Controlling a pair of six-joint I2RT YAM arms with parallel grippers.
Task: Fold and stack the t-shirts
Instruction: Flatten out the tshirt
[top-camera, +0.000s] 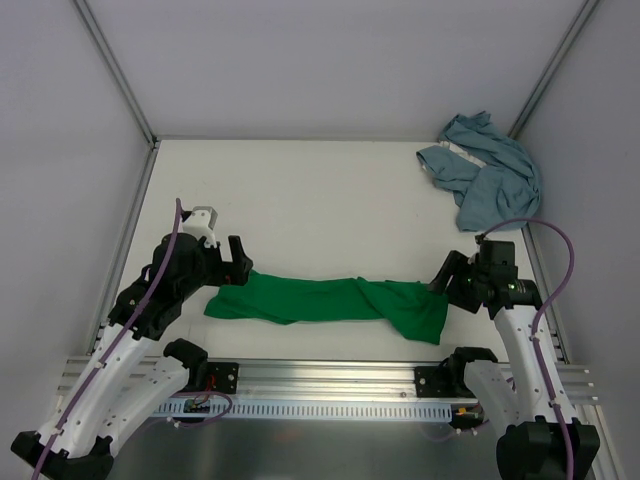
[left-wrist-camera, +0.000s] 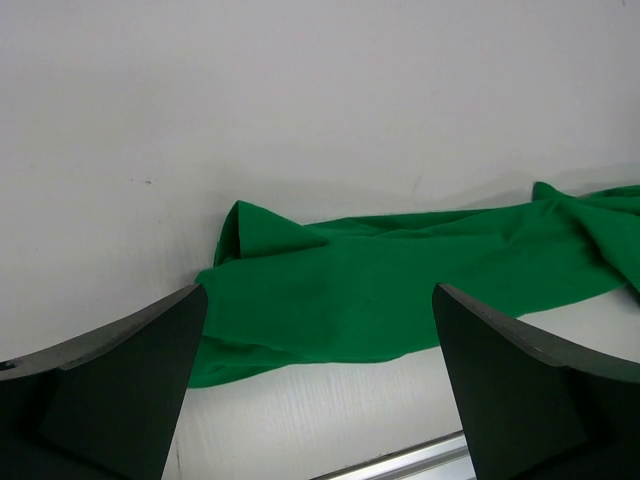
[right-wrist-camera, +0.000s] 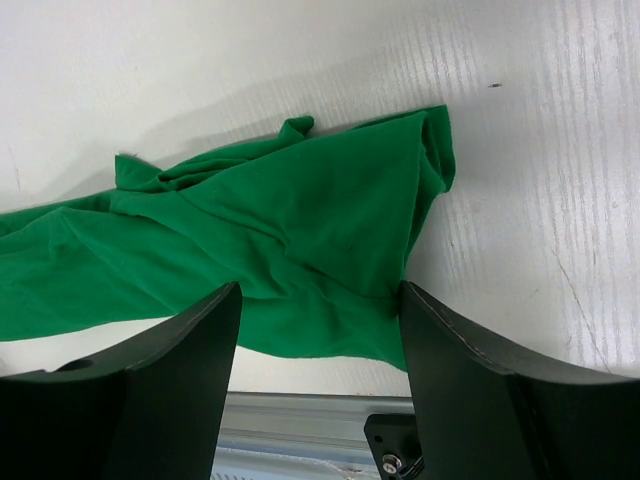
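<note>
I see left fingers (top-camera: 240, 260) spread wide and right fingers (top-camera: 442, 271) partly open, gripping nothing, at either end of the bunched bright green cloth t-shirt (top-camera: 320, 298)

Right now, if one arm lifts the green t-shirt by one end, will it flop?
Probably yes: the green t-shirt lies as a long rumpled band with soft folds, so its free end should sag and drag. It looks thin, so likely light. Pushed along the table, it would probably bunch up rather than slide whole.

Probably a lab: white table (top-camera: 330, 190), aluminium rail (top-camera: 330, 385), plain walls (top-camera: 330, 60).
</note>
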